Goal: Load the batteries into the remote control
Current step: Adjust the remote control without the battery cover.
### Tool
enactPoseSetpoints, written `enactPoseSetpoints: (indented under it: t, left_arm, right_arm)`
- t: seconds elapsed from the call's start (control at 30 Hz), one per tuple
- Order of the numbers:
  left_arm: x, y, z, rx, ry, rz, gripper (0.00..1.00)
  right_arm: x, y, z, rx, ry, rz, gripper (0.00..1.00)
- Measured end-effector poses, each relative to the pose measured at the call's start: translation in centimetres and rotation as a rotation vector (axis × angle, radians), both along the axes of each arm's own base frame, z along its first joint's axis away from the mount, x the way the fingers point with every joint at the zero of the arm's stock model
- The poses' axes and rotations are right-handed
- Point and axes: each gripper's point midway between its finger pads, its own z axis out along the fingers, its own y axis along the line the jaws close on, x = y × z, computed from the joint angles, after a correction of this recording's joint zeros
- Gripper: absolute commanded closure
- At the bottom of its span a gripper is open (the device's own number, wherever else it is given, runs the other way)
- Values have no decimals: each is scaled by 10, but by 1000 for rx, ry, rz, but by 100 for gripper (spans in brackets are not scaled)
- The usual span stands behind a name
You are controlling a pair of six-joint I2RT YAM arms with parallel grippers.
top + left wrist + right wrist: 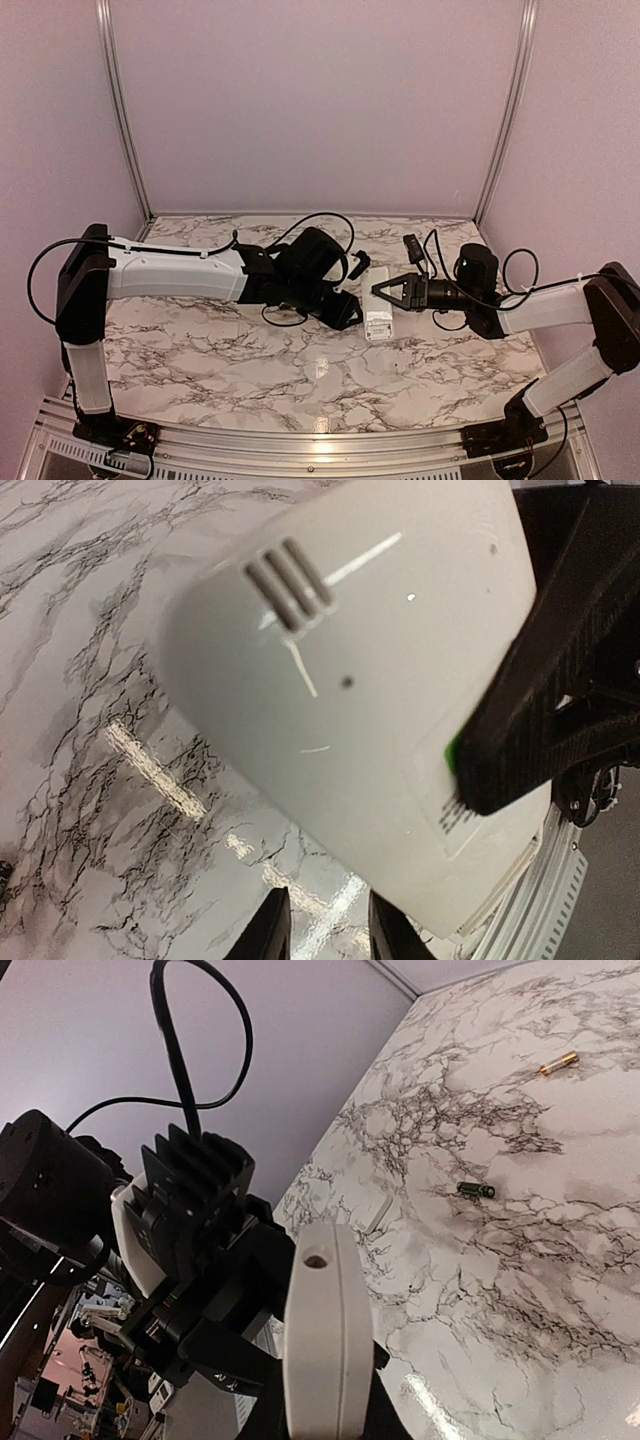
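The white remote control (378,303) is held up over the middle of the table, with my right gripper (384,292) shut on it from the right. In the right wrist view the remote control (322,1330) shows edge-on, pinched between the dark fingers of the right gripper (322,1418). In the left wrist view its smooth back (340,680) takes up the upper right of the frame, with a black right finger (540,710) pressed on it. My left gripper (328,932) is just beside it, open a little with only table between its fingers. A dark battery (476,1190) and a gold-tipped battery (558,1064) lie on the marble beyond.
A thin white flat piece (378,1213) lies on the marble near the dark battery. The left arm (180,272) reaches across the table's middle. Cables (320,222) loop over both wrists. Metal rails (125,110) frame the purple back walls.
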Motion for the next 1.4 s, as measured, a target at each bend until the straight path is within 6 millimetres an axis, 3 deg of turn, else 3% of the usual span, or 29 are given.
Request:
enactPoseSetpoints:
  t: [0.13,0.37,0.47,0.63,0.8,0.93,1.07,1.4]
  left_arm:
    - [7,8,-4,7,4,11,50]
    - [52,69,-9,40,19,80,48]
    - [52,84,-2,-5,37,68,51]
    - [41,65,18,-67,28,18,59]
    - [55,39,52,-125,-30,16,60]
    - [61,24,67,-149,-58,9,62]
    - [57,13,69,-138,-67,-5,63]
    - [57,13,54,-92,-56,-1,63]
  right_arm:
    - [2,-1,0,-3,-5,-12,100]
    - [6,-8,8,2,-39,-40,100]
    - [5,-9,12,15,-54,-42,100]
    - [1,-6,13,40,-50,-18,100]
    - [-5,-1,13,39,-51,10,99]
    - [-8,2,10,31,-46,23,96]
    - [-9,4,6,21,-34,30,93]
    - [-9,6,-5,-6,2,35,88]
